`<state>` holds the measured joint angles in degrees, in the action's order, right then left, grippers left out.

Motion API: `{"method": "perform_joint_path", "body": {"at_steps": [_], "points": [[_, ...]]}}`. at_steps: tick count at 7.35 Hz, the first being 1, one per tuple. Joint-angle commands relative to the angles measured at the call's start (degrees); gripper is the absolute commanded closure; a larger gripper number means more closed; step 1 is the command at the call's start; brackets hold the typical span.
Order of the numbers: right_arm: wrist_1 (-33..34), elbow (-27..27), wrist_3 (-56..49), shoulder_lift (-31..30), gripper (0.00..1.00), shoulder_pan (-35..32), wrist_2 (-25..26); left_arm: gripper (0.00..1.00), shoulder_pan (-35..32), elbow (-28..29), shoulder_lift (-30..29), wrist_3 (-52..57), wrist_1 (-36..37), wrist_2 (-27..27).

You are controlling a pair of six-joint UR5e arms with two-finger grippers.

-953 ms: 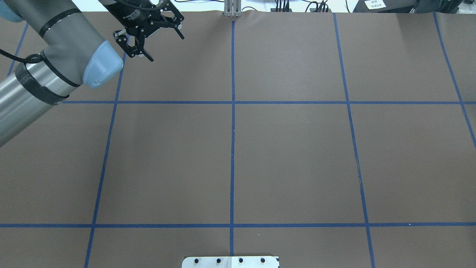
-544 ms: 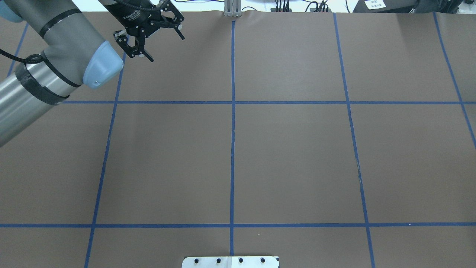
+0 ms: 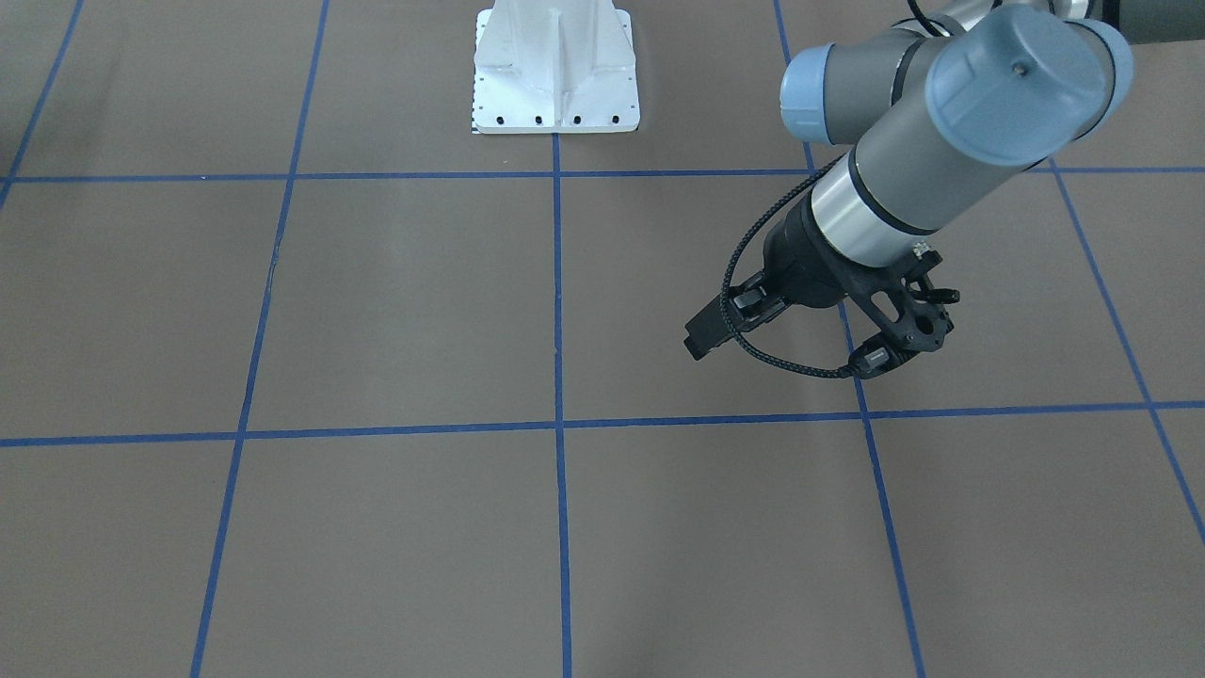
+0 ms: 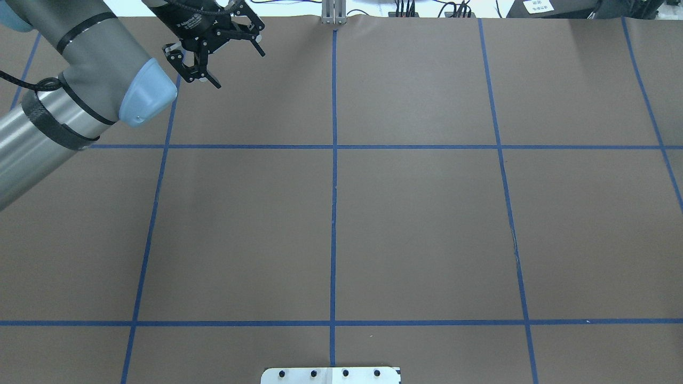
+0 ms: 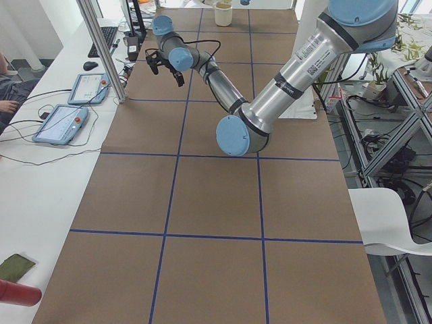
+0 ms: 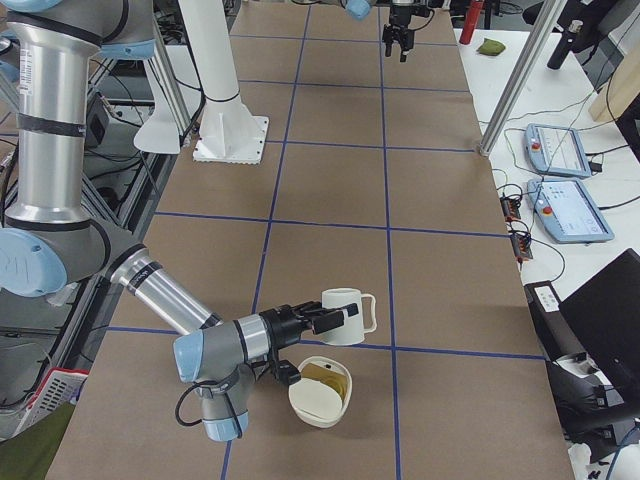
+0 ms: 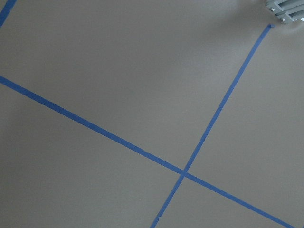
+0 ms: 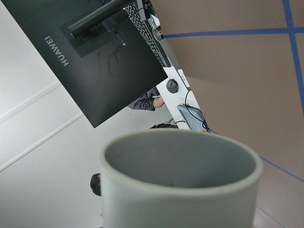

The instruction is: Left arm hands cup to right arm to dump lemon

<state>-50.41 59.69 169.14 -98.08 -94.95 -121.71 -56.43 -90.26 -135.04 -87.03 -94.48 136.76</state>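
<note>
The cup [image 6: 347, 315], a white mug, is tipped on its side in the air at the tip of my right gripper [image 6: 318, 319]. That gripper is closed on the cup. The cup hangs just above a white bowl [image 6: 305, 408]. The yellow-green lemon [image 6: 324, 378] lies in that bowl. In the right wrist view the cup [image 8: 180, 175] fills the lower frame, and its grey inside looks empty. My left gripper [image 4: 239, 69] is open and empty, far away above the table's far left corner. It also shows in the exterior left view [image 5: 165, 65].
The brown table [image 4: 416, 224] has a blue tape grid. The white robot base [image 3: 555, 75] stands at the robot's edge. A metal post [image 6: 535, 70], two tablets [image 6: 565, 180] and a monitor [image 6: 600, 320] lie along the far side.
The left gripper has not moved. Nothing differs in the overhead view.
</note>
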Motion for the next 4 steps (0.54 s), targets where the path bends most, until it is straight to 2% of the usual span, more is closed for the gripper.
{"method": "perform_joint_path", "body": {"at_steps": [1,4], "points": [[-0.74,-0.02,-9.5,0.35,0.9,0.02,0.07,0.0,0.01,0.09,-0.04,0.02,0.0,0.0],[-0.56,-0.28,-25.83,0.26,0.9,0.02,-0.37,0.0,0.09,0.17,-0.04,0.02,-0.09,0.0]]}}
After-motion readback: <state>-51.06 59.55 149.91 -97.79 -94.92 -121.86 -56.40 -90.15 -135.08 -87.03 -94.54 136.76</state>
